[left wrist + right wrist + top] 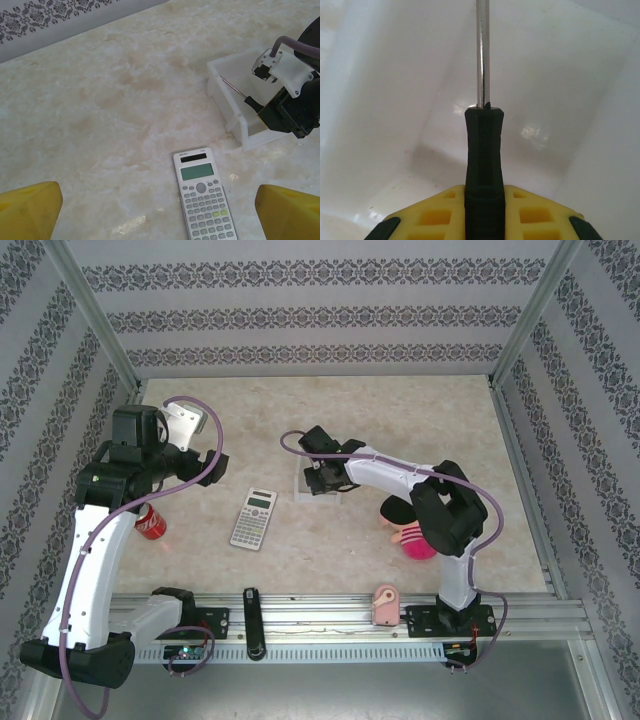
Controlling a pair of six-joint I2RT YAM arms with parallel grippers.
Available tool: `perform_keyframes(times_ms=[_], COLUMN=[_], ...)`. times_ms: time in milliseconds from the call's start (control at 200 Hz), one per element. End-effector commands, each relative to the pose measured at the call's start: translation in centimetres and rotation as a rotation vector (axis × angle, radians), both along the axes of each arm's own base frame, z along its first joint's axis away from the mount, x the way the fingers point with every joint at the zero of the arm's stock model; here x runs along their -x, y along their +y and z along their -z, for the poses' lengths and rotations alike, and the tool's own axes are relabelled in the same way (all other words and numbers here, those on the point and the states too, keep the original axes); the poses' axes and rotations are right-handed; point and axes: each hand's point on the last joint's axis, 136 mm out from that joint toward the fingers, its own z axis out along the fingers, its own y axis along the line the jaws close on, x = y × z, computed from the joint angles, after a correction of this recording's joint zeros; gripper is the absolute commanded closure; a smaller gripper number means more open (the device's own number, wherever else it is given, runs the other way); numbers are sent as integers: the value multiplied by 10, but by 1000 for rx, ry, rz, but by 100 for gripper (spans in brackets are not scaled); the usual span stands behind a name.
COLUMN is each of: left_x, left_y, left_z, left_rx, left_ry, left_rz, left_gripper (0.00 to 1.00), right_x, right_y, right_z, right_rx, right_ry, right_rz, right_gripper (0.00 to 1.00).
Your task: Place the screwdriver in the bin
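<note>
My right gripper (484, 215) is shut on the black handle of the screwdriver (484, 150). The thin metal shaft points forward and down into the white bin (395, 100). In the left wrist view the screwdriver (240, 92) slants into the bin (235, 112) from the right gripper (282, 112), which hangs over the tray's near end. From above, the right gripper (318, 478) covers most of the bin (303, 490) at mid table. My left gripper (215, 464) is raised at the left, open and holding nothing, with its yellow fingertips (30, 210) wide apart.
A grey calculator (254, 518) lies left of the bin, below the left gripper (160, 217). A red cola can (150, 523) stands by the left arm. A pink object (415, 538) sits under the right arm. A black bar (252, 620) and a pink piece (385, 602) rest on the front rail.
</note>
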Motion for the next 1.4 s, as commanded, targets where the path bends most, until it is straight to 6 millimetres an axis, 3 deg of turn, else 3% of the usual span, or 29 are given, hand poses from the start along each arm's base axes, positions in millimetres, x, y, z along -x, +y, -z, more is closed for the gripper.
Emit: perform_keyframes(times_ms=[0, 440, 929, 1114, 1394], left_x=[10, 10, 10, 10, 9], left_y=[-1, 0, -2, -3, -5], left_z=[5, 4, 2, -1, 4], left_rx=[-22, -23, -8, -4, -2], left_ry=[24, 23, 23, 23, 31], left_rz=[16, 11, 12, 15, 25], left_gripper=[1, 1, 1, 1, 1], right_x=[-5, -6, -10, -12, -2], right_y=[-6, -7, -8, -8, -12], right_z=[4, 6, -9, -30, -91], right_rx=[39, 44, 46, 31, -24], right_ry=[-2, 1, -31, -68, -167], right_rz=[-6, -6, -4, 0, 5], right_gripper=[81, 78, 72, 71, 66])
